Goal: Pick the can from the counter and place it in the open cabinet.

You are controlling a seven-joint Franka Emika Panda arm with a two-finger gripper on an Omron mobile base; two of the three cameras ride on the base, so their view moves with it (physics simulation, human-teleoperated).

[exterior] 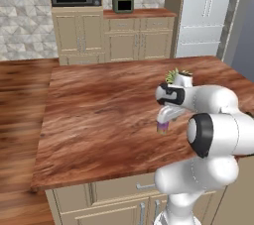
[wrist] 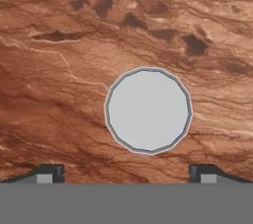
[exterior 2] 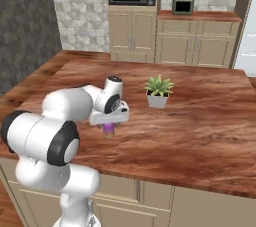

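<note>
Purple can (exterior: 162, 127), plain silver top, unlabelled

can (exterior 2: 109, 130) upright on bench (exterior 2: 200, 121), near its front edge. gripper (exterior 2: 109, 122) above but off to one side of can, can not yet between jaws. potted plant (exterior 2: 158, 91) behind-right of can, well apart.

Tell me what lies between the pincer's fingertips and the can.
Nothing: in the hand view the open pincer looks down on the can, with bare counter around it.
</note>
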